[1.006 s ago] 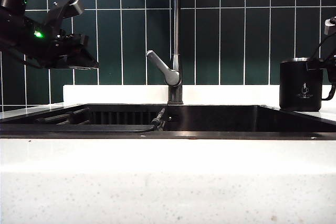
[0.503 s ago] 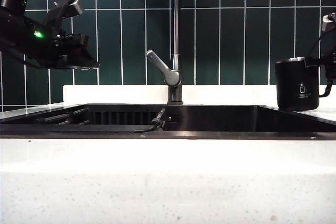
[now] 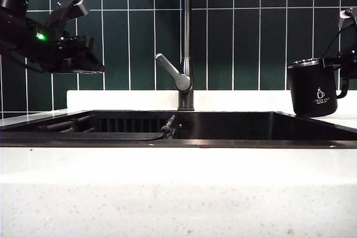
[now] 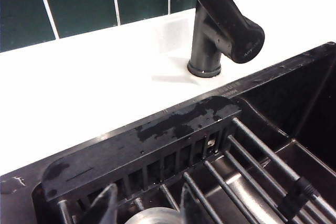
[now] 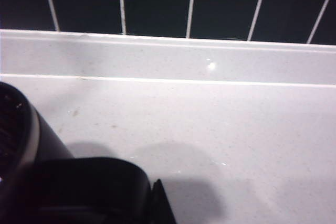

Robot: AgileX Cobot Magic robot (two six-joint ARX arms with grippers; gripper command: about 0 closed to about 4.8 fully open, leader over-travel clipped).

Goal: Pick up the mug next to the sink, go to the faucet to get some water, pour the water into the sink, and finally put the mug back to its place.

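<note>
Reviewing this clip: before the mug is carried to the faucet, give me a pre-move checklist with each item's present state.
1. Right pincer shut on the mug at its handle side: ok.
2. Mug clear of the countertop: not yet, slightly tilted.
3. Path across the sink to the faucet free: ok.
4. Left pincer parked away, above the sink's left end: ok.
5. Water running: none visible, lever not yet touched.
6. Grip firmness: cannot tell.

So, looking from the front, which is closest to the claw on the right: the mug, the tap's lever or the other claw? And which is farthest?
From the right claw:
1. Mug, in its grip, far right.
2. Faucet lever, middle.
3. Left claw, hovering far left above the sink.
</note>
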